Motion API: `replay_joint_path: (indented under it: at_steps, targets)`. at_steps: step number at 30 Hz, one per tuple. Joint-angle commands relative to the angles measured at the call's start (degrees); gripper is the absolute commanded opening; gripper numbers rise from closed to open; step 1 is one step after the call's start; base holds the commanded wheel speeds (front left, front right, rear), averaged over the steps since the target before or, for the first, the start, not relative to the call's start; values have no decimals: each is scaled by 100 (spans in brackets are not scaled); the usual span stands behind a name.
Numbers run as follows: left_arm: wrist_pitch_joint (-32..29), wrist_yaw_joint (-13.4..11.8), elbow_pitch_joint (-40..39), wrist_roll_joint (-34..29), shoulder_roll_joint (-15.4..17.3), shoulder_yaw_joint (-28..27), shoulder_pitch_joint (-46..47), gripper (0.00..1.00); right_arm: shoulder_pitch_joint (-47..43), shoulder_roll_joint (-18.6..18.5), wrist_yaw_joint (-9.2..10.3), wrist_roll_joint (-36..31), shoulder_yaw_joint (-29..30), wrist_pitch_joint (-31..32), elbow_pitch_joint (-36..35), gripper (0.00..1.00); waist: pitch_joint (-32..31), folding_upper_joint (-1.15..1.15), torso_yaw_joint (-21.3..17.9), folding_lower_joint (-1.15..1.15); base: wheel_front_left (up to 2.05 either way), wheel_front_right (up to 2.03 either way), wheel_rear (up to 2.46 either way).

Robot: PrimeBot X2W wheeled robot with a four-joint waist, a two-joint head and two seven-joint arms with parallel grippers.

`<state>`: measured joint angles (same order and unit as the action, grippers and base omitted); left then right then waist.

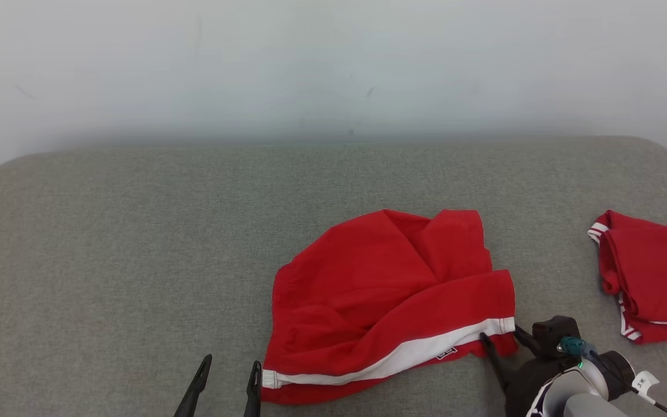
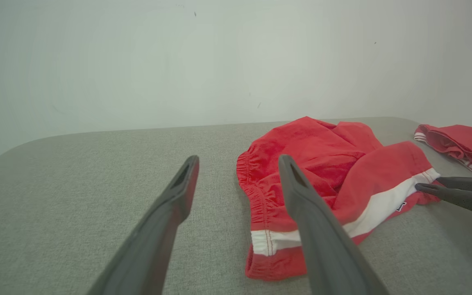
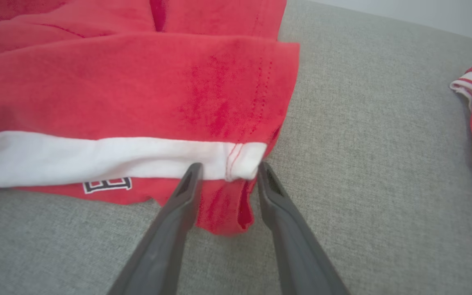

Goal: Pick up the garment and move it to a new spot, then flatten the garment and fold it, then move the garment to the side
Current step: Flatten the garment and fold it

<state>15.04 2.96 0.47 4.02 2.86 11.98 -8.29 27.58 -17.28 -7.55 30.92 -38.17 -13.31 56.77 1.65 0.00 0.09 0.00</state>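
1. On the grey tabletop, right of its middle and toward its near edge, lies the garment: red shorts, crumpled, with one leg folded across the rest.
2. A white stripe runs along the shorts' near side from the gathered waistband to the leg hem.
3. At the tabletop's near edge the right tool has its jaws parted, one finger on each side of the hem corner where the stripe ends. It pinches nothing. I cannot tell whether the fingers touch the cloth.
4. The left tool is spread wide and empty, also at the tabletop's near edge, just beside the waistband end.
5. A small black-and-white patch sits under the stripe, its marks too small to read.
6. The folded leg covers the cloth beneath it. In the left wrist view one finger hides part of the stripe.
7. On the tabletop's far right a second red garment with white trim is cut off by the head view's edge.
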Motion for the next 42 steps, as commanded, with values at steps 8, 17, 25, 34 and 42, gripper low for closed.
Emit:
replay_joint_path:
  at_steps: [8, 17, 25, 34, 42]
  targets:
    - [9, 48, 5, -103, 8, -66, 14, 100, -35, 250, 12, -381, 391, -83, 97, 100, 56, 0, -176, 0, 0, 0, 0]
    - [9, 60, 33, -136, 8, -3, 30, 100, -42, 330, 12, -732, 760, -43, 27, 100, 11, 0, -194, 0, 0, 0, 0]
    - [9, 77, 66, -147, 7, 35, -9, 100, -186, 419, 12, -917, 1097, 117, -96, 100, -26, 0, -140, 0, 0, 0, 0]
    - [9, 121, 100, -227, 27, 87, 29, 100, -241, 378, 12, -949, 1499, 292, 8, 100, -95, 0, 3, 0, 0, 0, 0]
    - [9, 146, 111, -245, 28, 111, -16, 100, -262, 460, 12, -885, 1630, 352, 150, 22, -120, 0, 56, 0, 0, 0, 0]
